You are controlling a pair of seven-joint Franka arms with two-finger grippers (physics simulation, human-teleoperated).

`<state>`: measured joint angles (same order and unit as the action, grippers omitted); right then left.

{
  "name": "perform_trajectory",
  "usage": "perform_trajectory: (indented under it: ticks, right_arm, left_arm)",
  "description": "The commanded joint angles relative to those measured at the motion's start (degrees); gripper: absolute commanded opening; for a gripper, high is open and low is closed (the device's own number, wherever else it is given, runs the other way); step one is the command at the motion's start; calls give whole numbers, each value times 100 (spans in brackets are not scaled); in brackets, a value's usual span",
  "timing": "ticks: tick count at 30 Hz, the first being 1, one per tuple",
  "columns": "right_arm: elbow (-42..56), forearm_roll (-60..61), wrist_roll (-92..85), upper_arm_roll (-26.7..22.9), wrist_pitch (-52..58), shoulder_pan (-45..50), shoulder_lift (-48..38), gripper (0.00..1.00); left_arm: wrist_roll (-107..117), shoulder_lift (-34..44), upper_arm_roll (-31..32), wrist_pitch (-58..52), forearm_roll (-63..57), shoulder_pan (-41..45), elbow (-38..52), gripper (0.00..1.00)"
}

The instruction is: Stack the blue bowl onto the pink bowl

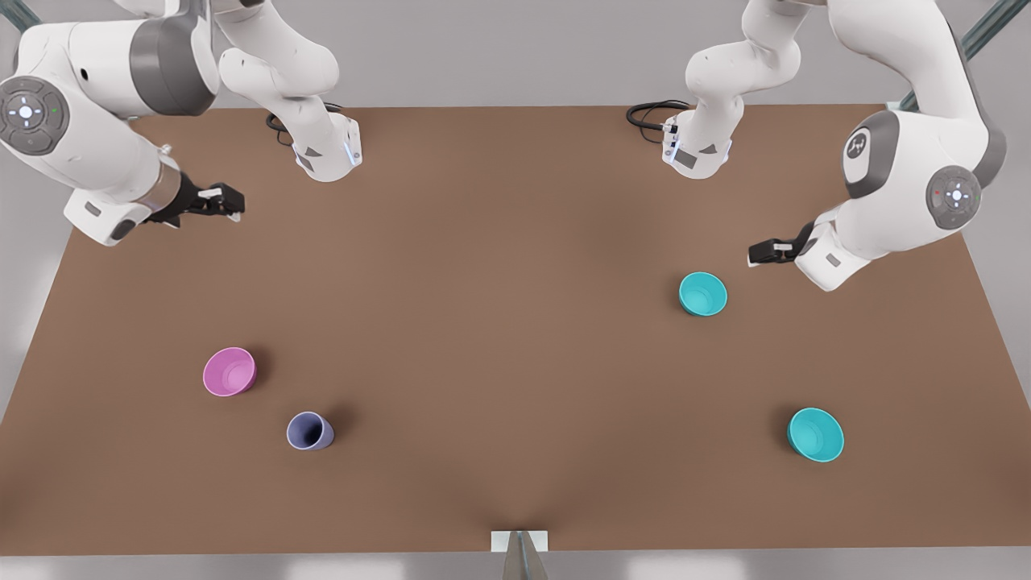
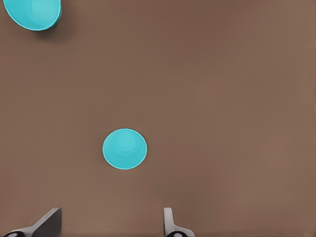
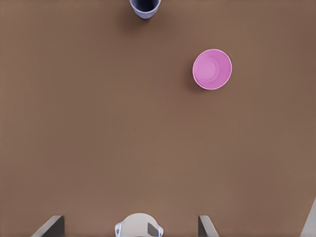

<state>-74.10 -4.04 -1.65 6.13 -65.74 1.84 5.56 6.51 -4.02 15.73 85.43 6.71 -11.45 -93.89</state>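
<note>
At the front view's left I see my right gripper (image 1: 228, 201) hanging spread above bare table (image 1: 499, 242), the pink bowl (image 1: 229, 371) and lavender cup (image 1: 309, 431) nearer the camera. Rightward, the blue bowl (image 1: 702, 293) sits near my left gripper (image 1: 761, 254), fingers apart, empty; a second teal bowl (image 1: 815, 434) stands well apart.

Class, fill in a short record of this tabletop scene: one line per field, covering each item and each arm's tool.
pink bowl: upright, front view's left
lavender cup: beside the pink bowl, apart
teal bowls: two, front view's right, near and far from the arms
left tool: open, above the nearer teal bowl
right tool: open, empty
table: brown
</note>
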Motion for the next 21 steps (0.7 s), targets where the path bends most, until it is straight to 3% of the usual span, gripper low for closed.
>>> perform_trajectory:
  ticks: [1, 3, 5, 9, 13, 16, 21]
  right_arm:
    - [-8, 0, -116, 2, -71, -8, -3, 100]
    - [18, -70, -494, 2, -9, -69, 243, 100]
    - [62, -369, -486, -15, -141, -368, 1051, 100]
    - [150, -422, -565, 2, -2337, -1246, 2475, 100]
    - [159, -299, -670, 55, -3419, -1686, 3460, 100]
    - [62, -220, -951, 107, -4228, -1950, 3786, 100]
    - [-69, -149, -978, 134, -4545, -2266, 4111, 100]
  left_arm:
    - [132, -2, 9, 35, -3, -173, 3, 100]
    - [132, -11, 9, 35, 6, -173, 3, 100]
    - [132, -46, 9, 35, 6, -182, 3, 100]
    - [140, -222, 9, -211, 6, -173, 3, 100]
    - [149, -327, 18, -211, 6, -164, 3, 100]
    - [149, -327, 18, -203, 6, -164, 3, 100]
    - [158, -362, 18, -211, 6, -164, 3, 100]
